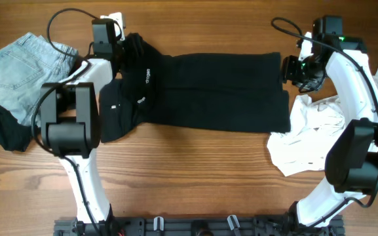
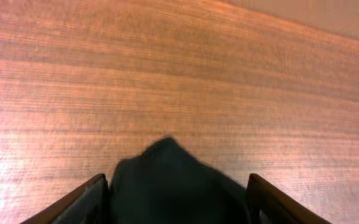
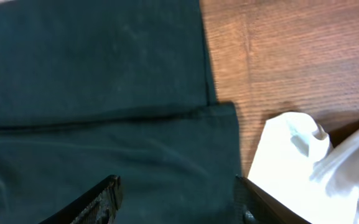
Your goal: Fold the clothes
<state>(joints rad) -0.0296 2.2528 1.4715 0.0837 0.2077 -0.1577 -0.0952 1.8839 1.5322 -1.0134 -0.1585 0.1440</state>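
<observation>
Black trousers (image 1: 221, 92) lie spread flat across the middle of the table, the waist end with white lettering bunched up at the left. My left gripper (image 1: 120, 51) is at that bunched end. In the left wrist view its fingers (image 2: 178, 200) are wide apart with a fold of the black cloth (image 2: 173, 180) between them. My right gripper (image 1: 287, 69) is over the trousers' right end, open; in the right wrist view its fingers (image 3: 176, 194) straddle the dark cloth (image 3: 104, 93) near its hem edge.
A crumpled white garment (image 1: 306, 137) lies right of the trousers and shows in the right wrist view (image 3: 303, 162). Light blue jeans (image 1: 18, 72) and another black garment (image 1: 2, 131) lie at the far left. Wooden tabletop (image 1: 195, 170) is in front.
</observation>
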